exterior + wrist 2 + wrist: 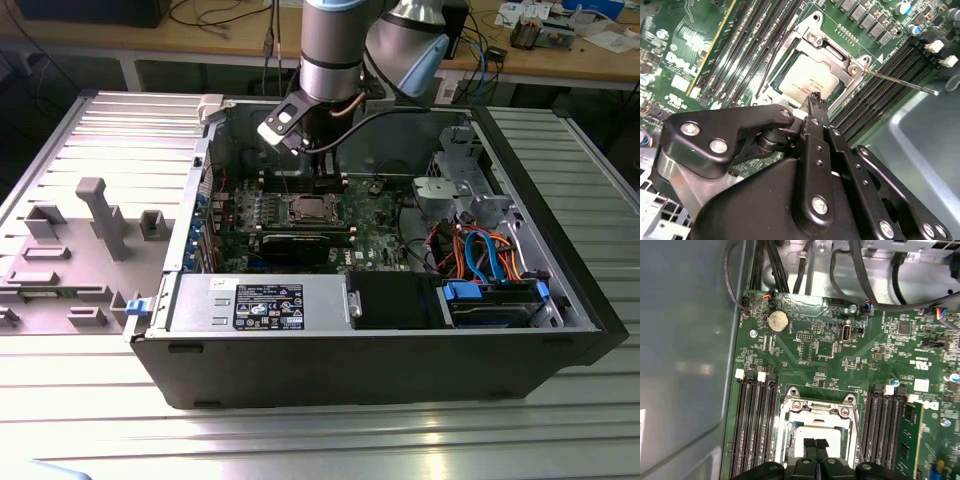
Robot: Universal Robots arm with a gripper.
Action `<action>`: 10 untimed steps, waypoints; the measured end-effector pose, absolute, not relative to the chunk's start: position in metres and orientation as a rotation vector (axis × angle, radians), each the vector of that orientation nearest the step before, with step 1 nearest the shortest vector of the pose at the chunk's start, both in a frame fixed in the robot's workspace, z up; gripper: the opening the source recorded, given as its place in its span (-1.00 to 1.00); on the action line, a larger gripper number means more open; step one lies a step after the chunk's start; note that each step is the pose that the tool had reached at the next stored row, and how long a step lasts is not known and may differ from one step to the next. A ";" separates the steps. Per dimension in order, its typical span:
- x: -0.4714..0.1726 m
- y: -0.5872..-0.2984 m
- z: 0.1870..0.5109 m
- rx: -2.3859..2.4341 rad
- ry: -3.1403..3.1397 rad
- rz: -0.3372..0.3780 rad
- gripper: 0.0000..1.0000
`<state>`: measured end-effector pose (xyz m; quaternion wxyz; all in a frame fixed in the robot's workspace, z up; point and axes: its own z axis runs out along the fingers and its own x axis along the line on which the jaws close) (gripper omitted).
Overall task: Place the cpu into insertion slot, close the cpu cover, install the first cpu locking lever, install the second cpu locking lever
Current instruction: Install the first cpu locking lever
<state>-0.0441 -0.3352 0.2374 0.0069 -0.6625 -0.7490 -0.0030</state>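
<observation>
Cpu (807, 85) just beneath closed pincer (815, 445) of upright arm (330, 45)

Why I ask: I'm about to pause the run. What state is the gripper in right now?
Gripper: closed, holding nothing, poised over the small flat silvery-grey square cpu.

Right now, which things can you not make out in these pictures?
Exterior view: the insertion slot is too small for any detail.
First wrist view: the tool and the picture edge hide the slot's near side.
Second wrist view: the tool hides part of the cpu.
</observation>
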 end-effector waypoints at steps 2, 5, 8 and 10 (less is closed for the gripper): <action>-0.044 -0.335 0.242 -2.073 -2.344 -0.007 -0.79; -0.044 -0.335 0.249 -2.074 -2.345 -0.005 -0.79; -0.044 -0.335 0.260 -2.074 -2.345 -0.004 -0.79; -0.044 -0.335 0.263 -2.074 -2.345 -0.003 -0.79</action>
